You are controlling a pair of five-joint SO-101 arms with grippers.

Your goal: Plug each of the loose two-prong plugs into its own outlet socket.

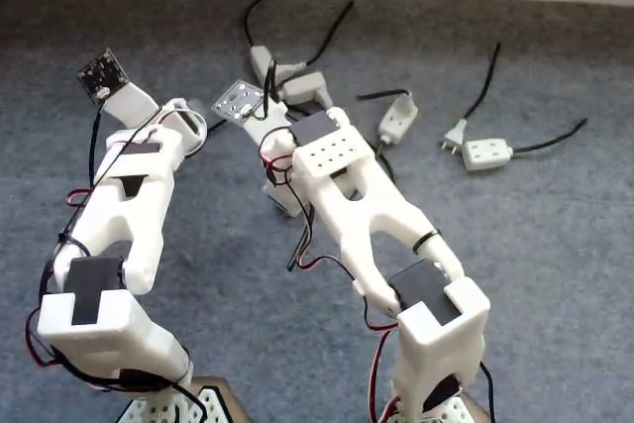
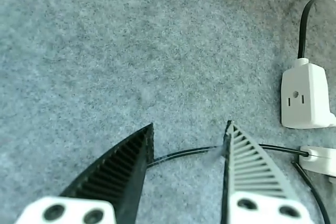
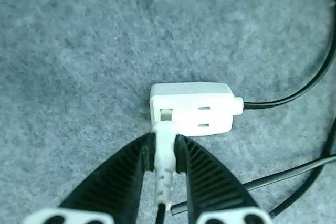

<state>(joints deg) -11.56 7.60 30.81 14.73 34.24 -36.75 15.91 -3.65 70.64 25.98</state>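
Note:
My right gripper (image 3: pixel 165 137) is shut on a white two-prong plug (image 3: pixel 164 171), low over the grey carpet. The plug's front end is over the slotted face of a white outlet socket (image 3: pixel 191 107) whose black cord runs off sideways; the prongs are hidden. My left gripper (image 2: pixel 189 127) is open above a thin black cable (image 2: pixel 178 155), with nothing between its fingers. Beside it lie another white socket (image 2: pixel 304 95) and the end of a white plug (image 2: pixel 321 160). In the high view a loose plug (image 1: pixel 453 139) lies against a socket (image 1: pixel 486 154) at the right.
More white sockets with black cords lie at the back of the carpet (image 1: pixel 302 86), (image 1: pixel 396 118). Black cords (image 3: pixel 310 85) curl near the right gripper. One arm stands at the left, the other in the middle; open carpet (image 1: pixel 555 264) lies at the right front.

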